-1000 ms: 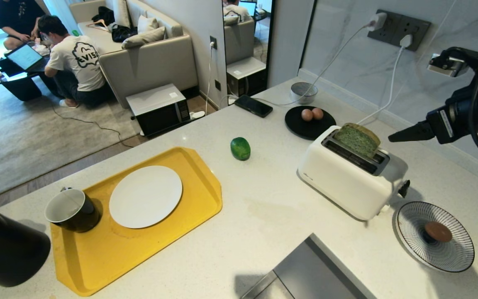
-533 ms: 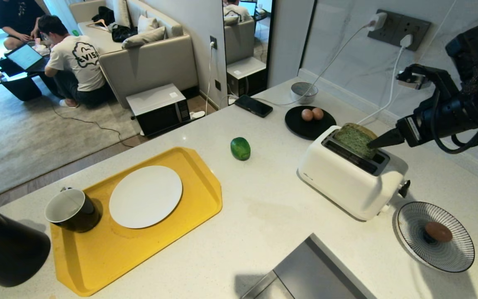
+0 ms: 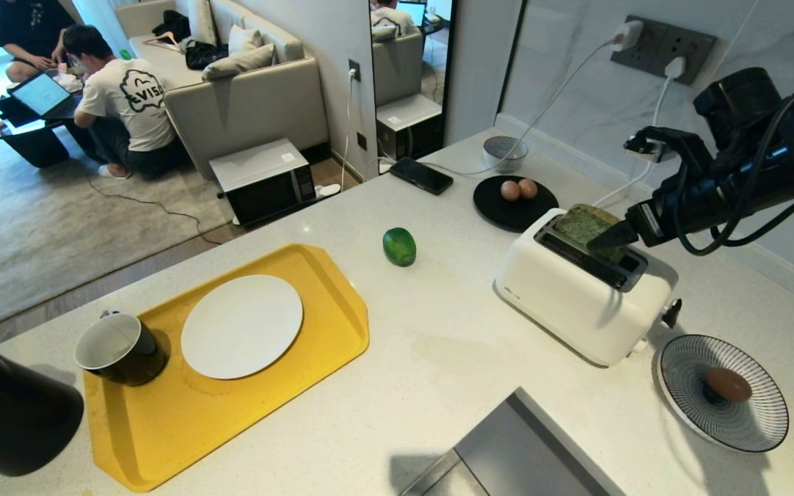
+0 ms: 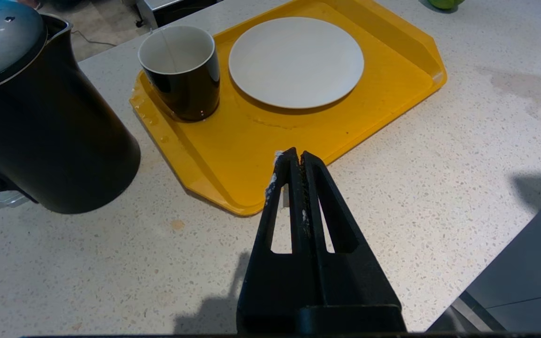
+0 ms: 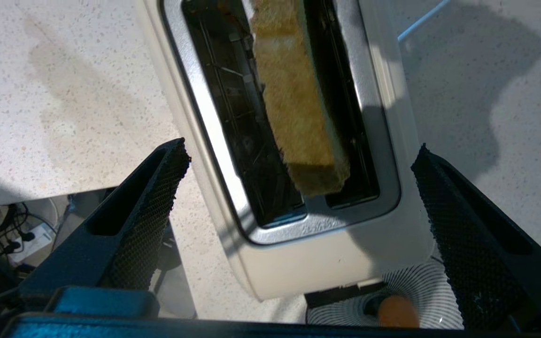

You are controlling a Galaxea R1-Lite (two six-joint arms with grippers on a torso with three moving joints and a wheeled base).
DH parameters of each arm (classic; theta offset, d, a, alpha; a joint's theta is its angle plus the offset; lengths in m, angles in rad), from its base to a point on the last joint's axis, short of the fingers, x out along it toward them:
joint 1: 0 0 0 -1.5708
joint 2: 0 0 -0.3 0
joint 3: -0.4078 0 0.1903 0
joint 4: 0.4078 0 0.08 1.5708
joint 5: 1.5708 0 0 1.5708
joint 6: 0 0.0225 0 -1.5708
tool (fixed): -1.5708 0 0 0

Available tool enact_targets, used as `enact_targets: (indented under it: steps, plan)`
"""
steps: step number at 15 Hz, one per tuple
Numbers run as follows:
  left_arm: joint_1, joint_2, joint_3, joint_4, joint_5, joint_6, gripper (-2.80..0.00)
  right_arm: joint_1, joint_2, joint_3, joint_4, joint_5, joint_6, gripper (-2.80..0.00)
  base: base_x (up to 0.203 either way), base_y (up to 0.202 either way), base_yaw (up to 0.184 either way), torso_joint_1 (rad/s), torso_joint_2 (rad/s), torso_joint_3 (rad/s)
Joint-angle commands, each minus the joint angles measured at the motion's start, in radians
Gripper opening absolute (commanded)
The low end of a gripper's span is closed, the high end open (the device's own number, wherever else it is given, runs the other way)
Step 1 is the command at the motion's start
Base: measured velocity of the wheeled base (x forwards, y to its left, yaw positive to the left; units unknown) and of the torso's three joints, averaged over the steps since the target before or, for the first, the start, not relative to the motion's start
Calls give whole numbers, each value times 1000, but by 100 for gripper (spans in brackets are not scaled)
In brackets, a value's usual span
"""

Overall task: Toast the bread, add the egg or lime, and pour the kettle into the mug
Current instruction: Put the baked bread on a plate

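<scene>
Right hand [image 5: 298, 197]: spread wide, empty, poised over the toaster [image 3: 576, 303], straddling the bread [image 3: 586, 227].
Bread: upright in the slot, top protruding, leaning.
Left hand [image 4: 296, 159]: closed, idle above the tabletop [image 3: 438, 358] near the tray [image 3: 342, 331].
Risk: the fingers close on the toaster rim, or the tilted slice slips aside.

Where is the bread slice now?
In the head view the bread stands in the white toaster on the right, beside the black plate, under the open right claw.

Black arm [image 3: 728, 186], looped cables, textured pads [image 5: 458, 234]
</scene>
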Motion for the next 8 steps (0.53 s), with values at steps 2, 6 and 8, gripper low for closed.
enact_targets:
  steps: [2,6,8]
  plan:
    - [1,2,0,0,0,0,-280,7,26,-1,-10,-17,-3,-280,0,0,0,0,0,0]
    - [0,2,0,0,0,0,-280,19,23,-1,-16,-16,-3,-280,0,0,0,0,0,0]
    - [-1,2,0,0,0,0,-280,26,22,-1,-16,-17,-2,-280,0,0,0,0,0,0]
